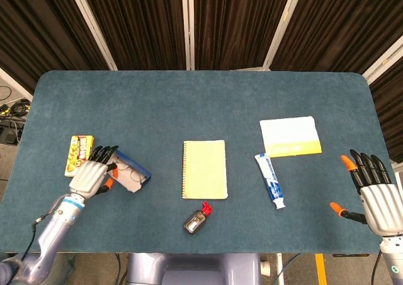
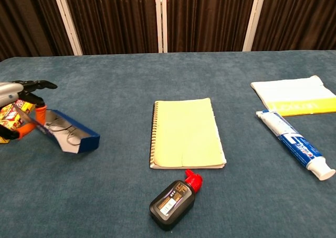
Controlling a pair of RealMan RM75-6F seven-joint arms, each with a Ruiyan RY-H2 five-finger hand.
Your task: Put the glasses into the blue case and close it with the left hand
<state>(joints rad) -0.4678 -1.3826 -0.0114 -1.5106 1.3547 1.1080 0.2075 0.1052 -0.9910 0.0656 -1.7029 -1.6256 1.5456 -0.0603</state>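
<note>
The blue case (image 1: 133, 175) lies open and slanted at the table's front left, with the glasses (image 1: 128, 170) lying inside it. My left hand (image 1: 92, 173) grips the case's left end, with orange fingertips (image 2: 39, 110) on its wall. In the chest view the case (image 2: 71, 132) shows its open top, and the thin wire glasses (image 2: 59, 127) lie flat within. My left hand (image 2: 20, 93) is cut off by the frame's left edge there. At the front right, off the table's corner, my right hand (image 1: 376, 195) holds nothing, its fingers spread.
A yellow notebook (image 1: 204, 168) lies mid-table, with a black ink bottle (image 1: 196, 219) in front of it. To the right lie a toothpaste tube (image 1: 270, 180) and a white-and-yellow pad (image 1: 290, 136). A yellow snack packet (image 1: 79, 154) sits just left of my left hand.
</note>
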